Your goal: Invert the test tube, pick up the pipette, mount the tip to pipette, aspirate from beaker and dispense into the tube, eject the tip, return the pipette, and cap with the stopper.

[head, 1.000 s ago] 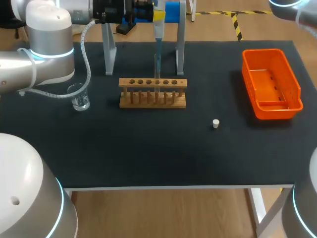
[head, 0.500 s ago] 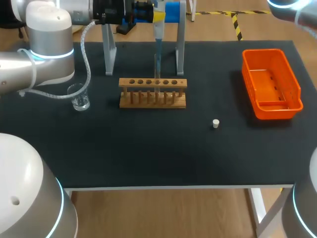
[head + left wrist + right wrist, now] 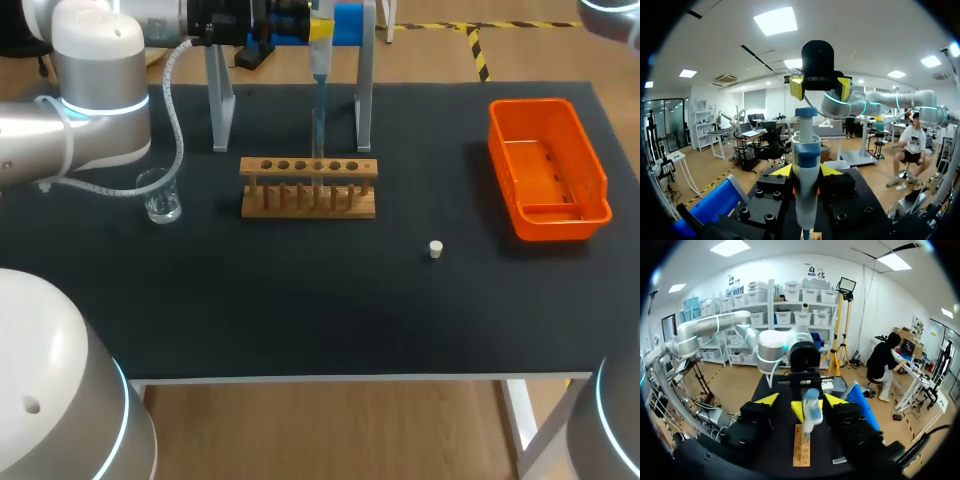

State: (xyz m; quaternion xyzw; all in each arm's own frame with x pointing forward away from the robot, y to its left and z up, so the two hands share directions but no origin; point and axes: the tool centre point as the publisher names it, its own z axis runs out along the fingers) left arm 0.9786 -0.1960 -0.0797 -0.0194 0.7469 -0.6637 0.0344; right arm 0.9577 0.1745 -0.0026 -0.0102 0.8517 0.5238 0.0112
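the left gripper (image 3: 806, 171) clamps the pipette (image 3: 321, 80) upright over the tube (image 3: 317, 140) in the rack (image 3: 308, 167), the right gripper (image 3: 820, 88) hangs spread and empty above, so dispensing seems underway; ejecting, returning and the stopper (image 3: 435, 249) lying on the counter (image 3: 300, 300) remain.

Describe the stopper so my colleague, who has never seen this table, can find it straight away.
On the black table, look at the bare stretch between the wooden rack and the orange bin, nearer the front edge than either. The stopper sits there alone. It is a small white plug that touches nothing and is far smaller than anything else on the tabletop.
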